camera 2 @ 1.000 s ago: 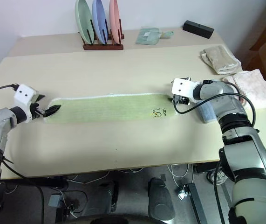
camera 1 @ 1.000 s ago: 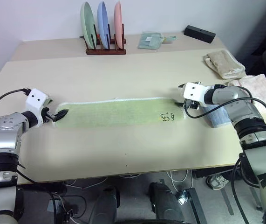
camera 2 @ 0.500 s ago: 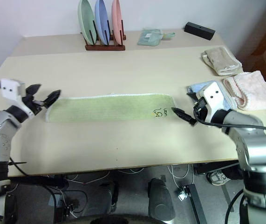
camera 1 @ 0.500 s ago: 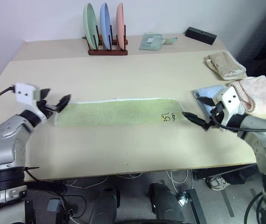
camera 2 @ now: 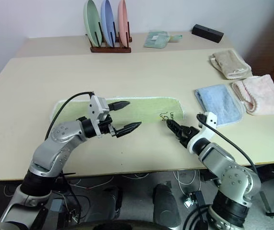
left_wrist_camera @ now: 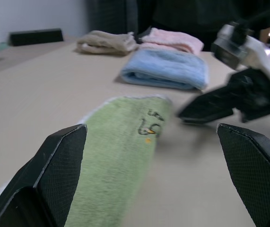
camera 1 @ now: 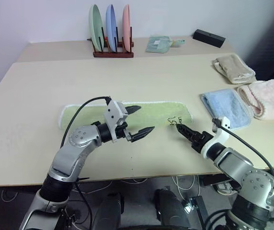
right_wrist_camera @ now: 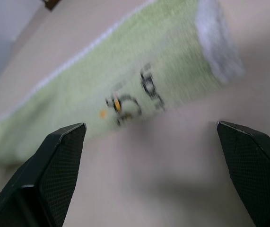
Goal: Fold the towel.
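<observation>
The towel (camera 1: 127, 114) lies flat in a long strip, its long axis running side to side across the table (camera 1: 41, 81), its marked end nearest the blue folded towel (camera 1: 225, 108). My right gripper (camera 1: 184, 131) sits just off that marked end — jaws spread, holding nothing. My left gripper (camera 1: 137, 120), also spread and empty, hovers over the strip's middle.
</observation>
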{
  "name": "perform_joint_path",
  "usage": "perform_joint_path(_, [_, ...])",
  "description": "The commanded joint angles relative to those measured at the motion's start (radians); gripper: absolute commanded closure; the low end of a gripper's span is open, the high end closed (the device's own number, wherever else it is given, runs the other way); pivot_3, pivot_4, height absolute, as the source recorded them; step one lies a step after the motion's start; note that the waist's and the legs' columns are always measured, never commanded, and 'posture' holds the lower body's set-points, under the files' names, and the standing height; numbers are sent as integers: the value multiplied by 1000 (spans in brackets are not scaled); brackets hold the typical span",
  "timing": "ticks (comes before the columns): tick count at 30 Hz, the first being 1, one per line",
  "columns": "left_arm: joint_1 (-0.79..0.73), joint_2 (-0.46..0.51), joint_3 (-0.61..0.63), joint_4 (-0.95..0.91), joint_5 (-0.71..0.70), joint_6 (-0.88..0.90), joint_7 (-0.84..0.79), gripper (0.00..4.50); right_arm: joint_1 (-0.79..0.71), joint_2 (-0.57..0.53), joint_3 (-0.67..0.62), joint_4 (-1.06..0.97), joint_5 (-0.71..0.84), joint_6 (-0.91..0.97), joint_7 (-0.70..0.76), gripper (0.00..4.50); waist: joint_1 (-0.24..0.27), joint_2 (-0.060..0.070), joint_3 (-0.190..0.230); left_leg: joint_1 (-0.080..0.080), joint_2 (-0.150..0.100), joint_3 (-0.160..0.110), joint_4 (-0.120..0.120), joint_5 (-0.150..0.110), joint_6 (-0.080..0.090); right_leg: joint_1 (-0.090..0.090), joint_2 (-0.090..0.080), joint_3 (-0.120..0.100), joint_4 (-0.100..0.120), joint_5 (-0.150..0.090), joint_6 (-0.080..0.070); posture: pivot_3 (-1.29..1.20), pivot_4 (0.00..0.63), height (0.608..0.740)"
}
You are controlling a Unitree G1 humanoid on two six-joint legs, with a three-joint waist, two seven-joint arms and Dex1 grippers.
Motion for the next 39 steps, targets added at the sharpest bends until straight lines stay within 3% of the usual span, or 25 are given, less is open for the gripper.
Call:
perform_joint_path(1, [-1, 14, 12, -20, 9, -20, -14, 0, -65, 29, -48, 82, 35, -40, -90, 12, 0, 0, 0, 0, 0, 0, 0, 0, 0, 0, 0, 0, 0, 0, 0, 0, 150, 740])
perform_joint_path(7, [16, 40, 44, -34, -2, -13, -20, 0, -157, 22, -63, 252, 25, -129, -156, 12, -2, 0, 0, 0, 0, 0, 0, 0, 0, 0, 0, 0, 0, 0, 0, 0, 150, 740])
perform_joint_path(8, [21, 44, 46, -39, 0, -13, -18, 0, -167, 16, -59, 270, 24, -141, -157, 252, -2, 0, -1, 0, 0, 0, 0, 0, 0, 0, 0, 0, 0, 0, 0, 0, 150, 740])
perform_joint_path(11, [32, 47, 47, -47, 2, -14, -12, 0, -175, 1, -39, 285, 27, -164, -161, 1338, -1, 0, -1, 0, 0, 0, 0, 0, 0, 0, 0, 0, 0, 0, 0, 0, 150, 740])
perform_joint_path(17, [56, 47, 39, -61, 12, -19, -3, 0, -162, -31, -32, 246, 46, -188, -179, 4442, -1, 0, -1, 0, 0, 0, 0, 0, 0, 0, 0, 0, 0, 0, 0, 0, 150, 740])
perform_joint_path(25, [54, 57, 40, -42, 28, -35, -18, 0, -90, -242, 3, 103, 61, -158, -124, 4480, -1, 1, 0, -3, 0, -1, -1, 0, 1, 0, 0, -1, -5, 0, 0, 0, 150, 740])
perform_joint_path(28, [46, 61, 49, -18, 32, -48, -31, 0, -92, -439, 61, 34, 31, -127, -8, 4480, -2, 4, 1, -3, 0, -1, -1, -1, 1, -1, 0, -1, -5, -2, -3, 0, 150, 740])
perform_joint_path(31, [40, 60, 48, -4, 36, -55, -35, 0, -116, -516, 135, 13, 9, -133, 49, 4480, -3, 4, 1, -3, 0, 0, -1, -1, 1, 0, 0, 0, -6, -2, -3, 0, 150, 740])
perform_joint_path(35, [28, 54, 51, 7, 45, -59, -30, 0, -217, -609, 500, -118, -118, -151, 199, 4480, -10, 4, 1, -2, 0, 0, -2, -1, 2, 0, 0, -1, -6, -2, -3, 0, 150, 740])
perform_joint_path(39, [42, 53, 56, -6, 48, -53, -21, 0, -291, -512, 678, -87, -198, -184, 227, 4480, -3, 3, 1, -4, 0, -2, -2, -1, 2, 0, 0, -2, -8, -2, -1, 0, 150, 740])
